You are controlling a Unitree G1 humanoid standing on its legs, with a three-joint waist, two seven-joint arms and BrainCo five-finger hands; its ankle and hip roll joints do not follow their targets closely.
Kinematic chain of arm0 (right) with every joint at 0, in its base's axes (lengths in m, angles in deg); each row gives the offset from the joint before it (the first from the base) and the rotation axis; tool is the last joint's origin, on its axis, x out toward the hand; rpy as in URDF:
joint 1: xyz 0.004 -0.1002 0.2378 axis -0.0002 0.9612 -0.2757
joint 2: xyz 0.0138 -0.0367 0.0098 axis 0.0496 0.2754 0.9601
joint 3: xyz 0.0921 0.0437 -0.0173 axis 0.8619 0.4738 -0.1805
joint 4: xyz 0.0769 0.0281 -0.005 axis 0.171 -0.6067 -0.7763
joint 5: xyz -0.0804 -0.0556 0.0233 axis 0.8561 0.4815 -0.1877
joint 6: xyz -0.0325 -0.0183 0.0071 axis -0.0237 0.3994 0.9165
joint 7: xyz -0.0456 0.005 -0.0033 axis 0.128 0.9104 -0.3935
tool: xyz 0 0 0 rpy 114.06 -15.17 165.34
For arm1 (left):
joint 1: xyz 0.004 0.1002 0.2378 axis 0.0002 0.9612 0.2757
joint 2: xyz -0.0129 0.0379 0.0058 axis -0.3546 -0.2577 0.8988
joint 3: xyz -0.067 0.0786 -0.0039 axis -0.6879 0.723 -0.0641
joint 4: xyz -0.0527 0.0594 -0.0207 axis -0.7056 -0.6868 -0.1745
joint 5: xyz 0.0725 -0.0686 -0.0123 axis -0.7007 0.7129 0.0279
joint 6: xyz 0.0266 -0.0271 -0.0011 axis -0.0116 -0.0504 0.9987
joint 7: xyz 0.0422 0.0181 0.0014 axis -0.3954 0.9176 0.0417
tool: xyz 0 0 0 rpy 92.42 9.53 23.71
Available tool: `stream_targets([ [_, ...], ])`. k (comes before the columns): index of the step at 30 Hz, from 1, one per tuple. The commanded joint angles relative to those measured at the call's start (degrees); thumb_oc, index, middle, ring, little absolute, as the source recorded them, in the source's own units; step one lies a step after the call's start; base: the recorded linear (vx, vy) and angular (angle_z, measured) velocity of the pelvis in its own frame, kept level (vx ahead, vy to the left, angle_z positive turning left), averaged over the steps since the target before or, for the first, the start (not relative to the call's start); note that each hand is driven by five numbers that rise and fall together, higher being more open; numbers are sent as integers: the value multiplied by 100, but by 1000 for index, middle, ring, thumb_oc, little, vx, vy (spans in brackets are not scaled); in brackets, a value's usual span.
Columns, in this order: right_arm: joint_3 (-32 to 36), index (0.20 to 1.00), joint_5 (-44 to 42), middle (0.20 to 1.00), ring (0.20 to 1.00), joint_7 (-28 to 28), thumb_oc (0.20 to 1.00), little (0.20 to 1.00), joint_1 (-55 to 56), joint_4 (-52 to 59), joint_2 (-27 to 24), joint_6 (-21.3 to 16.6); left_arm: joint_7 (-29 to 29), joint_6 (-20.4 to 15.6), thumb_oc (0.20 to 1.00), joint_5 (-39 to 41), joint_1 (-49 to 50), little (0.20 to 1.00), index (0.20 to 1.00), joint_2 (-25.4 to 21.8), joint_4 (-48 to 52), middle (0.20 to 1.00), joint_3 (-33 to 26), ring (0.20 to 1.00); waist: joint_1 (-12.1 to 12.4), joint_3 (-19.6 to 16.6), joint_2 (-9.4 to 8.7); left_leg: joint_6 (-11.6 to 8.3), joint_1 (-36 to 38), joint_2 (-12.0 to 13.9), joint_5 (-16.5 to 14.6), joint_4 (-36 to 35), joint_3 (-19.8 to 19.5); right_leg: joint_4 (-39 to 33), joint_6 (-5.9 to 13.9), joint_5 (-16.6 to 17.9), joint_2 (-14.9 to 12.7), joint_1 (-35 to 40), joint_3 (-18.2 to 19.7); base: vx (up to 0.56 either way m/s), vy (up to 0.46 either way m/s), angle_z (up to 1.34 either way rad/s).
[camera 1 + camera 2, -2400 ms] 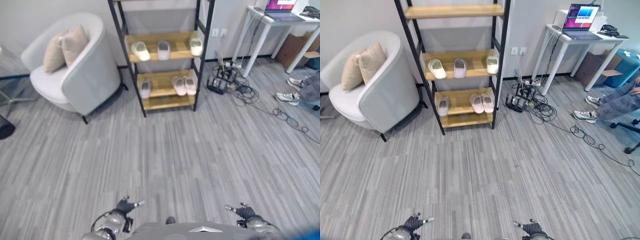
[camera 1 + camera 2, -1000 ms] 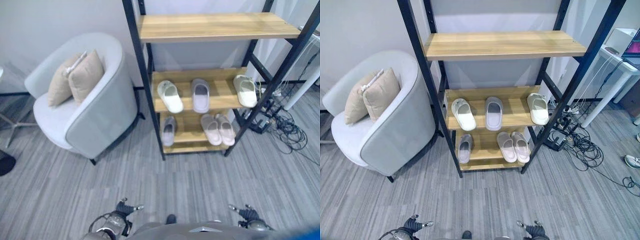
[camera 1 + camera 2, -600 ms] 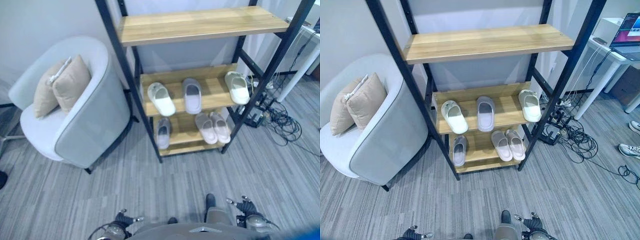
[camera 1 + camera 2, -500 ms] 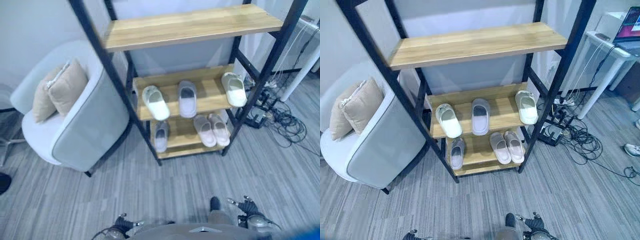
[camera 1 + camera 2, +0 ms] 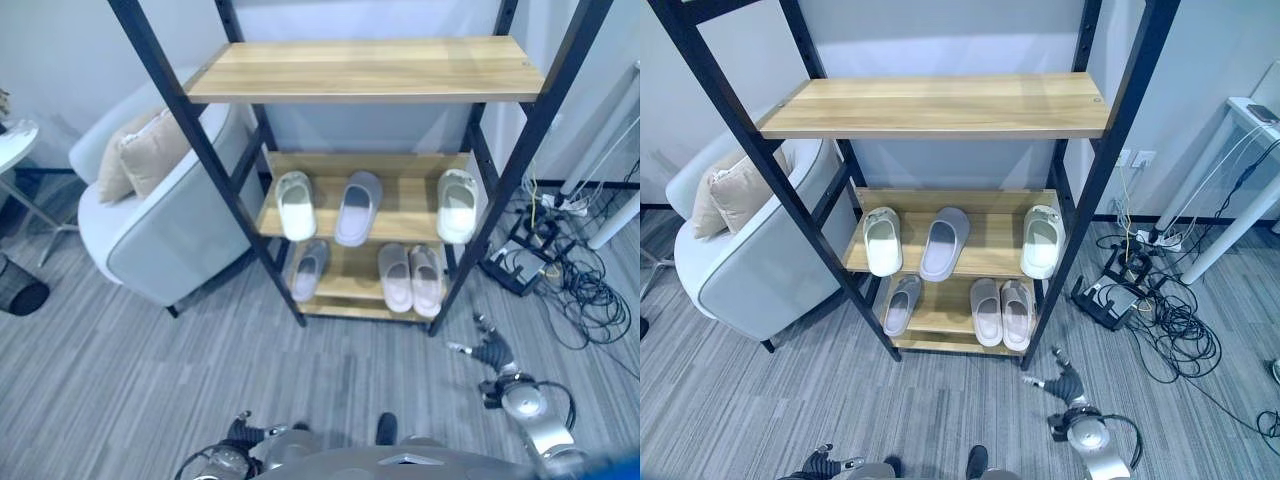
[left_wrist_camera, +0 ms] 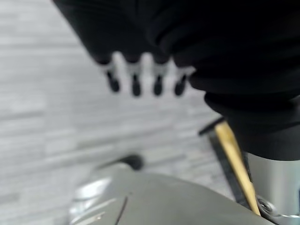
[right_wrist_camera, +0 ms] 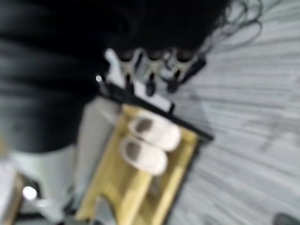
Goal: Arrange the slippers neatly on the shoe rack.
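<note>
Shoe rack (image 5: 1110, 130): black frame with three wooden shelves in view; it stands ahead of both hands' fingers.
Top shelf (image 5: 940, 104): bare wood.
Slippers, count: six in all, three on the middle shelf (image 5: 985, 255) and three on the bottom shelf (image 5: 940, 312).
Middle shelf slippers: white slipper (image 5: 881, 242), grey slipper (image 5: 943, 243), second white slipper (image 5: 1041, 241), spaced apart, none touching.
Bottom shelf slippers: small grey slipper (image 5: 902, 304) alone, then a pink pair (image 5: 1002, 311) side by side, just beyond the right fingertips.
Pointing: every slipper lies flat with its long axis running front to back of the shelf; the grey ones tilt slightly.
Right hand (image 5: 1068, 385): low beside the rack's front right leg, fingers (image 7: 150, 84) straight and spread, holding nothing.
Left hand (image 5: 240, 432): low, well short of the rack, fingers (image 6: 135, 85) straight over the floor, holding nothing.
Armchair (image 5: 760, 265): one, grey, left of the rack, with two beige cushions (image 5: 735, 190).
</note>
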Motion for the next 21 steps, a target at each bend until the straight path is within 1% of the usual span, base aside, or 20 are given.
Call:
stream_targets([
  [1, 106, 1000, -190, 1000, 1000, 280, 1000, 1000, -72, 586, -65, -441, -52, 38, 1000, -376, -5, 1000, 1000, 136, -134, 1000, 172, 1000, -24, -53, 162, 205, 173, 127, 357, -192, -161, 658, 697, -614, -503, 239, 529, -10, 47, -13],
  [2, 107, 1000, -190, 1000, 1000, 281, 1000, 1000, -69, 589, -67, -439, -52, 38, 1000, -377, -4, 1000, 1000, 137, -134, 1000, 172, 1000, -23, -53, 163, 205, 175, 128, 356, -193, -160, 656, 697, -613, -502, 242, 530, 25, 99, -21],
  [3, 89, 1000, -256, 1000, 1000, 372, 1000, 1000, -15, 796, -56, -494, -32, 30, 1000, -410, 28, 1000, 1000, 123, -157, 1000, 124, 1000, -16, -155, 167, 209, 248, 96, 303, -200, -212, 548, 730, -578, -568, 319, 577, 51, 101, -33],
  [6, 73, 1000, -331, 1000, 1000, 443, 1000, 1000, 10, 1075, -21, -533, -21, 33, 1000, -389, 58, 1000, 1000, 96, -198, 1000, 67, 1000, -5, -228, 146, 224, 344, 70, 249, -200, -125, 484, 770, -536, -624, 408, 616, 64, 111, -24],
  [7, -13, 1000, -360, 1000, 1000, 526, 1000, 1000, -56, 1353, -30, -589, -34, 20, 1000, -372, 71, 1000, 1000, 82, -191, 1000, 34, 1000, 21, -283, 140, 253, 443, 28, 179, -189, -94, 474, 814, -516, -681, 448, 661, 57, 113, 1],
  [12, -76, 1000, -103, 1000, 1000, 518, 1000, 1000, -170, 2048, -154, -614, -8, 3, 1000, -455, 49, 1000, 1000, 53, -133, 1000, 52, 1000, 47, -380, 94, 289, 631, -35, 86, -222, 51, 413, 899, -456, -785, 543, 698, 47, 92, 0],
  [14, -63, 1000, -26, 1000, 1000, 453, 1000, 1000, -226, 2343, -168, -628, -15, -21, 1000, -427, 39, 1000, 1000, 70, -78, 1000, 59, 1000, 58, -407, 79, 316, 695, -57, 38, -237, 83, 377, 939, -424, -829, 569, 714, 41, 112, -13],
  [15, -38, 1000, 37, 1000, 1000, 342, 1000, 1000, -371, 2577, -141, -662, -34, -30, 1000, -435, 24, 1000, 1000, 93, -42, 1000, 118, 1000, 73, -477, 56, 339, 738, -93, -18, -247, 129, 303, 970, -392, -879, 606, 707, 37, 112, -19],
  [18, -65, 1000, 82, 1000, 1000, 219, 1000, 1000, -620, 2555, -90, -677, -16, -23, 1000, -470, 16, 1000, 1000, 127, -24, 1000, 219, 1000, 112, -507, 43, 366, 753, -125, -60, -247, 113, 270, 1001, -378, -911, 631, 687, 29, 88, 2],
  [19, -85, 1000, 210, 1000, 1000, 49, 1000, 1000, -875, 2445, -31, -628, -21, -12, 1000, -542, 36, 1000, 1000, 142, -15, 1000, 302, 1000, 168, -515, 23, 395, 768, -153, -92, -247, 98, 261, 1016, -376, -935, 651, 667, 28, 79, 2],
  [20, -86, 1000, 212, 1000, 1000, 47, 1000, 1000, -880, 2441, -28, -630, -21, -12, 1000, -542, 33, 1000, 1000, 141, -16, 1000, 300, 1000, 168, -510, 21, 396, 771, -155, -92, -247, 99, 261, 1017, -376, -936, 653, 669, 29, 81, -1],
  [21, -79, 1000, 287, 1000, 1000, -71, 1000, 1000, -1037, 2396, -1, -583, -12, 0, 1000, -563, 59, 1000, 1000, 161, -39, 1000, 332, 1000, 199, -503, 9, 413, 780, -172, -113, -247, 102, 257, 1029, -374, -946, 659, 661, 41, 89, 0],
])
